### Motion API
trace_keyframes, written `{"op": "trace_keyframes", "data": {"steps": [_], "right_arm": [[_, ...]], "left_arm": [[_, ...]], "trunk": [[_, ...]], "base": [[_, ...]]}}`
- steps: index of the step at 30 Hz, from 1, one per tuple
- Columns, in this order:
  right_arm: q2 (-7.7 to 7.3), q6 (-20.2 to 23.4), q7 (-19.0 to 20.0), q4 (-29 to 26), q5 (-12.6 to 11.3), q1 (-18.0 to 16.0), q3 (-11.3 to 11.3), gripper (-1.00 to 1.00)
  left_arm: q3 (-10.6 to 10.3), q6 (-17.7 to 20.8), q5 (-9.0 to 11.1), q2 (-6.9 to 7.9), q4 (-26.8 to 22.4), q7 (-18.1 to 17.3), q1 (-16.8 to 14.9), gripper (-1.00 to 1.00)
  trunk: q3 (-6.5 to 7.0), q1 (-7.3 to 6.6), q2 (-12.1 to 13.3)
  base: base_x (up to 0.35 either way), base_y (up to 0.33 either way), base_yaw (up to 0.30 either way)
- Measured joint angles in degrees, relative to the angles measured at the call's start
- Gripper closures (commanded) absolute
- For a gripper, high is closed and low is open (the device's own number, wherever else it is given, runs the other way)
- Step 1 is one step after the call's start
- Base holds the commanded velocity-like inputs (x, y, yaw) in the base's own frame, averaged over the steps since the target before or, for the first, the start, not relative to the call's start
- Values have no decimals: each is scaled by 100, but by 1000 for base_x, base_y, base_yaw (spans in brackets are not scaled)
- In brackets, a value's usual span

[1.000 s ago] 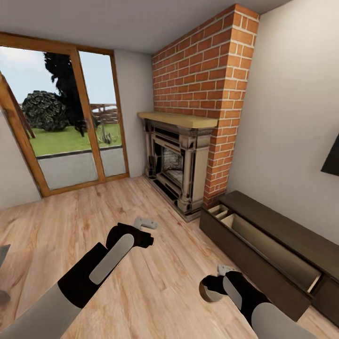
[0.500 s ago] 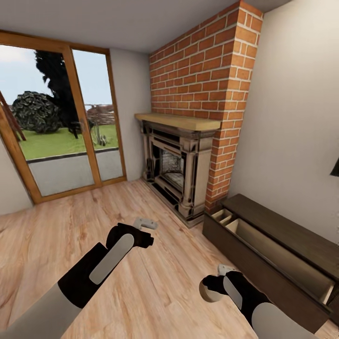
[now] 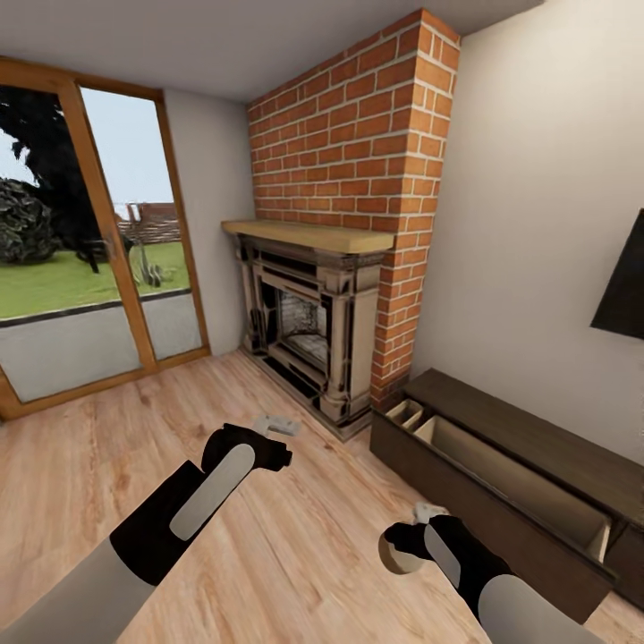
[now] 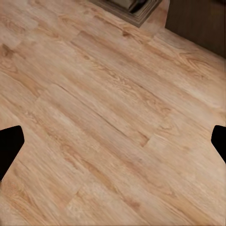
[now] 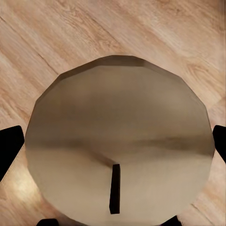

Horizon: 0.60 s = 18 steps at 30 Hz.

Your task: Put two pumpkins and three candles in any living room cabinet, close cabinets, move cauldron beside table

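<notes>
Right wrist view has a grey-beige candle (image 5: 117, 146) at frame centre, wick end toward the camera, clamped between the right gripper's (image 5: 113, 150) fingers. It looks light, stiff and smooth-sided, best squeezed across its middle. Left gripper (image 4: 113, 141) hangs apart over bare floor (image 4: 94, 108). Lower right in the head view, the cabinet (image 3: 501, 474) stands open.

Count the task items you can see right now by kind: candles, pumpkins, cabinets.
Candles: 1, held between the right gripper's fingers
Pumpkins: 0
Cabinets: 1, drawer open
Total: 2
</notes>
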Motion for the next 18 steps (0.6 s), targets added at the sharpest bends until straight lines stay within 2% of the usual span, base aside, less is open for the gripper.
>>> {"op": "trace_keyframes", "data": {"steps": [14,18], "right_arm": [[4,5,0,2,-3,0,22,100],[5,2,6,0,-14,0,8,100]], "left_arm": [[1,0,-3,1,-3,0,1,-100],[-5,-4,-3,-1,-3,0,1,-100]], "trunk": [[15,-1,0],[34,-1,-1]], "base": [[141,257,-42],[238,41,-163]]}}
